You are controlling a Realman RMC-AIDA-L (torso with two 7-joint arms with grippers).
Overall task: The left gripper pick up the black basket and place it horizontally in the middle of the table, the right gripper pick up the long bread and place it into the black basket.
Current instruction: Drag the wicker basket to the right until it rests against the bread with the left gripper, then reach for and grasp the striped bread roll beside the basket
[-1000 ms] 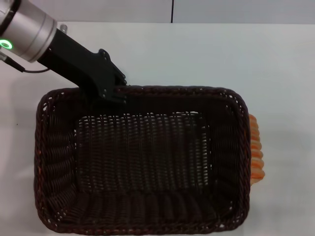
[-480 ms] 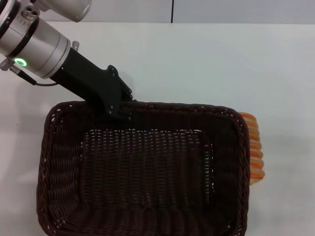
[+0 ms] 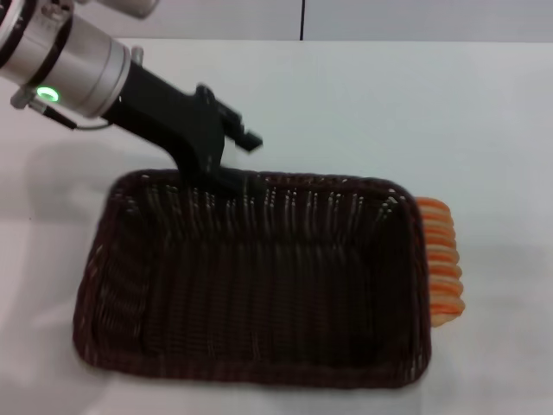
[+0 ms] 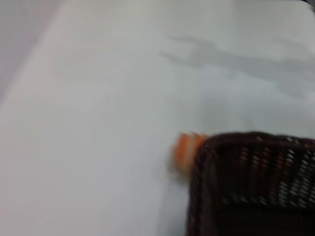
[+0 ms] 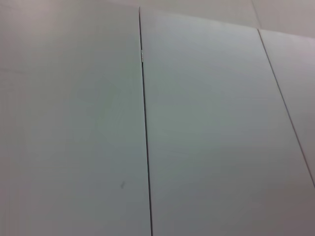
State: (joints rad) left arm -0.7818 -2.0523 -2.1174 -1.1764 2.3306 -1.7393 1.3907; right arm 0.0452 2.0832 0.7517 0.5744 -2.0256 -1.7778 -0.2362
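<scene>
The black basket (image 3: 251, 367), a large dark woven tray, lies lengthwise across the white table (image 3: 389, 104) in the head view. My left gripper (image 3: 218, 175) reaches from the upper left and is opening at the basket's far rim near its left corner. The long bread (image 3: 441, 259), tan with orange stripes, lies on the table against the outside of the basket's right end, partly hidden by the rim. The left wrist view shows a basket corner (image 4: 246, 167) with the bread (image 4: 186, 150) beside it. My right gripper is out of view.
The right wrist view shows only pale wall panels (image 5: 206, 128) with dark seams. Bare white tabletop lies beyond the basket and to its right past the bread. The basket's near wall is close to the table's front edge.
The basket has dropped lower and levelled out, its far rim shifting right. My left arm moved right with it, still on the rim. More of the bread shows beside the right end.
</scene>
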